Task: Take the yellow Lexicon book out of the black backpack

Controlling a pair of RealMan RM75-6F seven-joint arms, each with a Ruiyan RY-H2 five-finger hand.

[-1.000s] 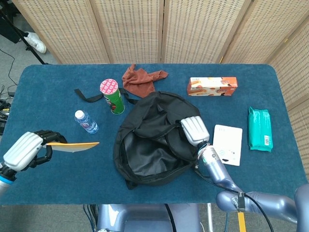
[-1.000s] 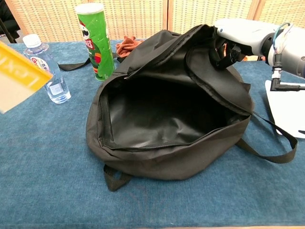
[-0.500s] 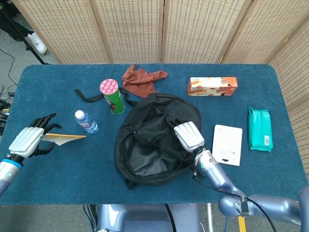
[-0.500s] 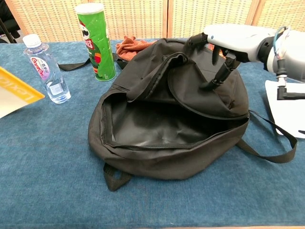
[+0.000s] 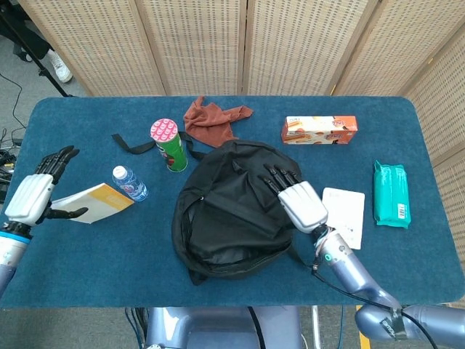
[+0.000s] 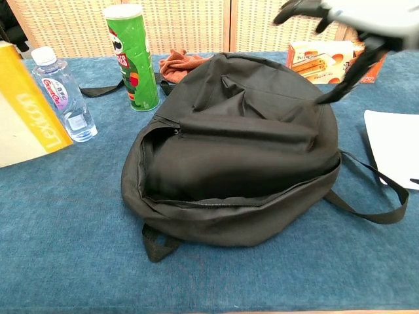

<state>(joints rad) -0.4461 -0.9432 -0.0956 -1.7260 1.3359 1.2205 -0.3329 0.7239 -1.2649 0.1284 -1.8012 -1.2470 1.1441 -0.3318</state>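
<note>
The yellow Lexicon book (image 5: 98,203) is in the air, tilted, over the blue table at the left, outside the black backpack (image 5: 225,211). In the chest view the book (image 6: 26,114) shows its yellow-and-white cover at the left edge. My left hand (image 5: 33,198) is beside the book's left end, fingers spread and pointing away, thumb near the book's edge. It holds nothing. The backpack (image 6: 249,137) has slumped, its opening sagging nearly flat. My right hand (image 5: 299,201) hovers over the bag's right side with fingers spread, and it appears at the top right of the chest view (image 6: 357,13).
A water bottle (image 5: 130,183) and a green chip can (image 5: 169,145) stand between book and bag. A brown cloth (image 5: 213,118), a cracker box (image 5: 320,130), a white pad (image 5: 345,216), a teal wipes pack (image 5: 391,193) and a loose black strap (image 5: 131,144) lie around.
My left hand moved forward and opened, letting go of the book. My right hand let go of the backpack flap and rose; the bag collapsed.
</note>
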